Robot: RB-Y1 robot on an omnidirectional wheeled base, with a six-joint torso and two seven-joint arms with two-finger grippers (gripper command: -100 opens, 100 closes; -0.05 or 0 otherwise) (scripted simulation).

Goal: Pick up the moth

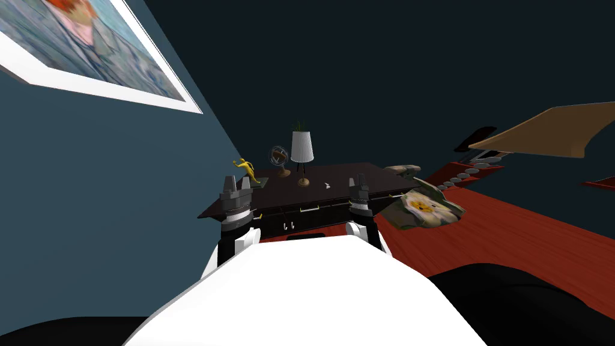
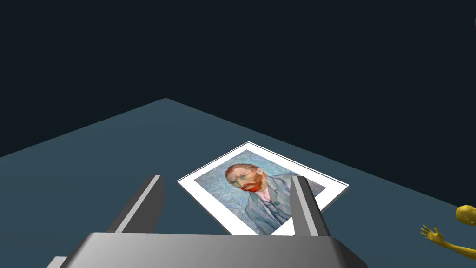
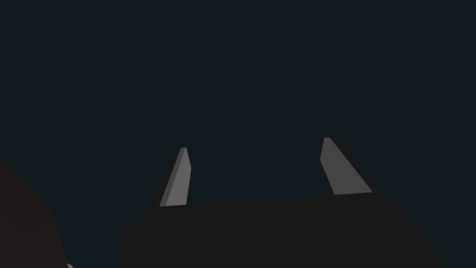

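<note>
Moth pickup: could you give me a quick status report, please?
Left pincer open, right pincer open, both empty. Moth lies on the table, untouched. Lamp close beside it.

floor (image 1: 528, 234), right of my right gripper (image 1: 360, 178): red-brown wood grain, faint sheen | desk top (image 1: 366, 179), ahead of both my grippers: dark, smooth, matt | figurine (image 2: 466, 215), beside my left gripper (image 2: 225, 178): yellow, glossy | picture (image 2: 251, 181), beyond its fingers (image 2: 307, 209): brushy paint, smooth white border | fingers: grey, metal-like sheen | cushion (image 1: 423, 207), just right of my right gripper: printed cloth
</note>
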